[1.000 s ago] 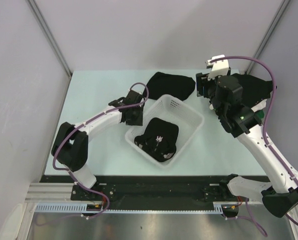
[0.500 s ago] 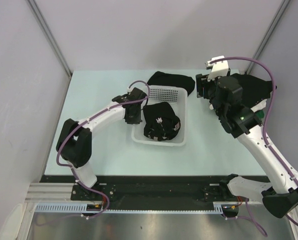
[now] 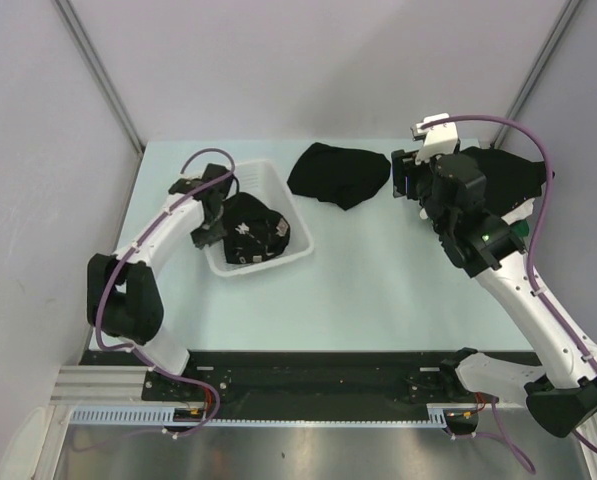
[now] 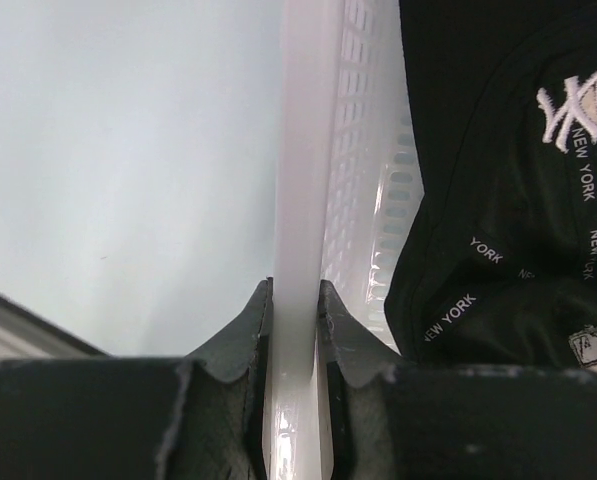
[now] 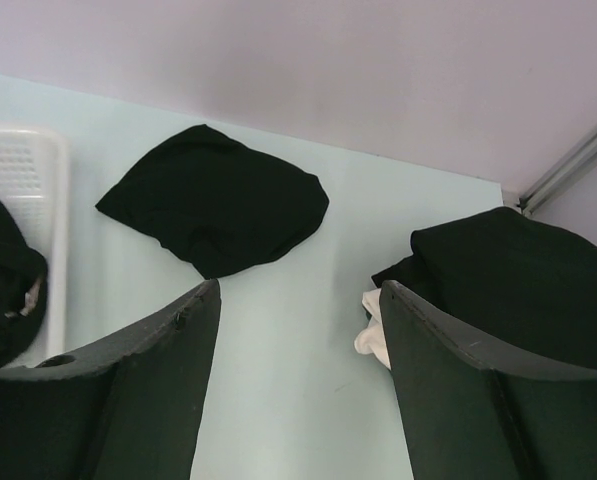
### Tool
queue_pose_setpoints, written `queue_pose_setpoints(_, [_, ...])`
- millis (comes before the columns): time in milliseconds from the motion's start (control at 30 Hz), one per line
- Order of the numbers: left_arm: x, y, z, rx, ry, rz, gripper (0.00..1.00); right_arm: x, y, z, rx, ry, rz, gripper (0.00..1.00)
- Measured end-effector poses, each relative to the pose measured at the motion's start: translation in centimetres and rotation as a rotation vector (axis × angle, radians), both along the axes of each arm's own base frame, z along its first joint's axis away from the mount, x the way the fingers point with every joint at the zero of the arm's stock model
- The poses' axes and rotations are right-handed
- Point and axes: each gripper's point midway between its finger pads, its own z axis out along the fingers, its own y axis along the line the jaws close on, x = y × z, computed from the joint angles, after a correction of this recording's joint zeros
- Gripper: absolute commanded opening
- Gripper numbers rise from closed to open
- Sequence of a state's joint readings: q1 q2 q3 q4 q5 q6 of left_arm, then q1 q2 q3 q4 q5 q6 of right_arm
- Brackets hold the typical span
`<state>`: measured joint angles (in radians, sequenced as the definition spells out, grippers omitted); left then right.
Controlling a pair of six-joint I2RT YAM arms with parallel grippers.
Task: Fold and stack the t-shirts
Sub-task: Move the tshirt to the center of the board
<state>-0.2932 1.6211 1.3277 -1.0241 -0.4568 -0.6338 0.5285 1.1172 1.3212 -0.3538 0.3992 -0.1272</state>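
Your left gripper [image 4: 296, 300] is clamped on the rim of the white mesh basket [image 4: 300, 150]. Inside it lies a black t-shirt [image 4: 518, 200] printed "NEW YORK" with an NY logo. Your right gripper [image 5: 298, 295] hangs open and empty above the pale green table [image 3: 358, 290], between 1 loose black shirt [image 5: 218, 205] and a dark pile [image 5: 518, 280] far right. The walls are plain grey.

This looks like a robotics lab test cell. A white left arm [image 3: 163, 232] and right arm [image 3: 533, 305] are bolted to a black rail [image 3: 308, 372] along the near edge of a pale green table [image 3: 378, 290]. Purple cables [image 3: 538, 140] loop along the arms, and a slotted cable duct [image 3: 308, 420] runs in front of the rail. Plain pale panels [image 3: 308, 60] framed by aluminium posts [image 3: 96, 72] wall in the far edge and both sides.
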Motion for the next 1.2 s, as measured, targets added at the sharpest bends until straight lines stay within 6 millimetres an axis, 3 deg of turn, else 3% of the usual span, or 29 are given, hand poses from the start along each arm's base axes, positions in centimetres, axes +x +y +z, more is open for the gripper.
queue_pose_setpoints(67, [-0.3,1.7,0.2,0.021,0.015,0.049,0.0,-0.2,-0.1,-0.1,-0.001,0.002,0.0,0.7])
queue_pose_setpoints(233, [-0.7,3.9,0.3,0.057,0.038,0.105,0.01,-0.8,-0.5,-0.3,-0.004,0.006,-0.001,0.7])
queue_pose_setpoints(300, [-0.8,4.2,0.2,0.063,0.046,0.114,0.1,-1.0,-0.7,-0.4,-0.005,0.006,-0.002,0.7])
queue_pose_setpoints(333, [-0.8,4.4,0.2,0.066,0.05,0.119,0.22,-1.1,-0.7,-0.4,-0.006,0.007,-0.003,0.7])
queue_pose_setpoints(400, [-0.8,4.7,0.0,0.07,0.058,0.128,0.29,-1.3,-1.0,-0.6,-0.008,0.01,-0.006,0.7])
queue_pose_setpoints(433, [-0.8,4.9,-0.1,0.071,0.062,0.132,0.37,-1.4,-1.0,-0.8,-0.009,0.011,-0.007,0.7])
queue_pose_setpoints(533, [-1.5,5.5,-0.9,0.095,0.103,0.131,0.47,-1.7,-1.4,-1.1,-0.016,0.018,-0.011,0.7])
queue_pose_setpoints(633, [-2.8,6.1,-2.3,0.112,0.178,0.132,0.48,-1.8,-1.6,-1.2,-0.018,0.022,-0.017,0.71])
queue_pose_setpoints(933, [-2.8,5.9,-3.5,0.099,0.21,0.126,0.52,-2.1,-2.5,-0.9,-0.019,0.012,-0.035,0.71])
queue_pose_setpoints(1067, [-2.2,5.1,-2.4,0.056,0.171,0.103,0.57,-2.1,-2.6,-0.9,-0.021,0.01,-0.038,0.71])
queue_pose_setpoints(1200, [0.5,4.0,2.1,0.005,0.035,0.065,0.57,-2.1,-2.6,-0.9,-0.019,0.01,-0.037,0.71])
